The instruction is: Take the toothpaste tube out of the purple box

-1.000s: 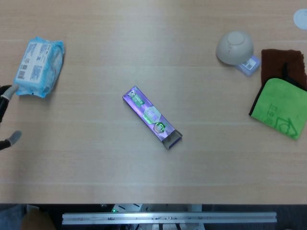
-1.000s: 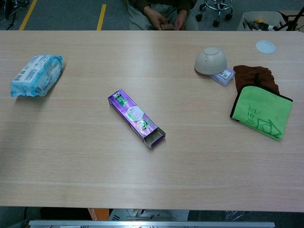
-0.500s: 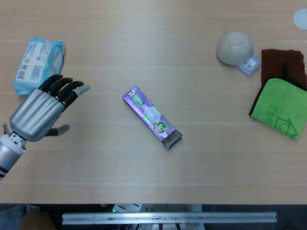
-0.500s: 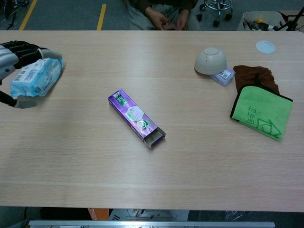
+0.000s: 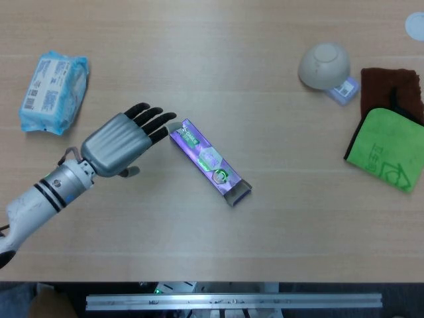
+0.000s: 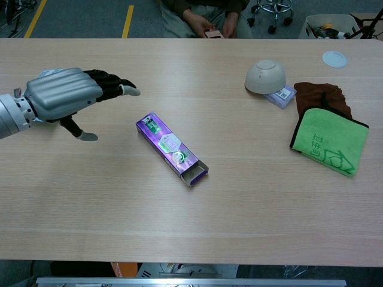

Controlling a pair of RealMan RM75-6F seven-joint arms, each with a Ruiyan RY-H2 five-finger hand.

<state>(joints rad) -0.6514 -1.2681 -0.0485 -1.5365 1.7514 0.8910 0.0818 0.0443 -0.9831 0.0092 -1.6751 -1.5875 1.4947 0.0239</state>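
Note:
The purple toothpaste box (image 5: 210, 161) (image 6: 171, 148) lies flat and slanted near the table's middle, its open end flap toward the near right. No tube shows outside it. My left hand (image 5: 124, 138) (image 6: 67, 94) hovers just left of the box's far end, palm down, fingers spread, holding nothing. In the head view its fingertips (image 5: 165, 119) reach close to the box's far corner; whether they touch it I cannot tell. My right hand is not in either view.
A blue wipes pack (image 5: 53, 91) lies at the far left, hidden by my hand in the chest view. An upturned beige bowl (image 5: 323, 65) (image 6: 264, 76), a small lilac packet (image 5: 344, 89), and green (image 5: 386, 148) and brown cloths sit at the right. A person sits beyond the far edge.
My left hand has come in from the left edge, moving right across the table until its fingertips are beside the purple box. The box has not moved.

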